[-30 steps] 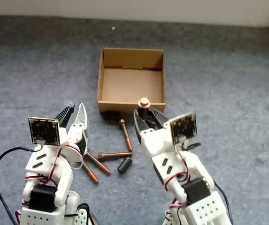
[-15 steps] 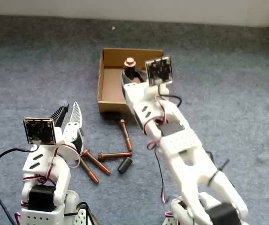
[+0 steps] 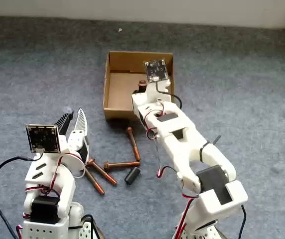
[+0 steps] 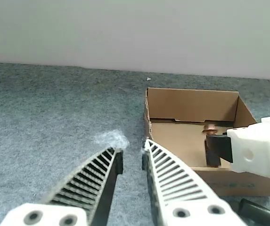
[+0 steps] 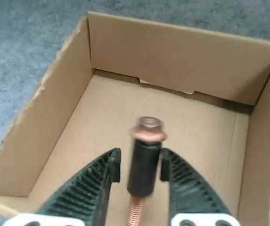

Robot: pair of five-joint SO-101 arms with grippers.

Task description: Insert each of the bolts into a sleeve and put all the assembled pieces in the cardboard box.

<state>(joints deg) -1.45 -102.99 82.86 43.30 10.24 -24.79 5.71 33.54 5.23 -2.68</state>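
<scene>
The right end effector has its ribbed black fingers open on either side of a smooth black cylindrical sleeve. A copper-coloured threaded bolt runs through the sleeve, its flanged hex head sitting just above the sleeve's top and its threaded shank poking out below. The pair is nearly upright over the floor of the open brown cardboard box, inside its walls and nearer the front wall than the back. From the high view the right arm stretches out over the box's near edge. I cannot tell whether the shank touches the box floor. The box is plain corrugated card, square, with low walls and a matte bottom.

The left end effector hovers with its slatted fingers apart and nothing between them, just short of the box's near-left corner.

On the grey, carpet-like surface in front of the box lie four loose copper-coloured bolts, scattered at different angles between the two arms. A second short black sleeve lies on its side just beside them.
</scene>
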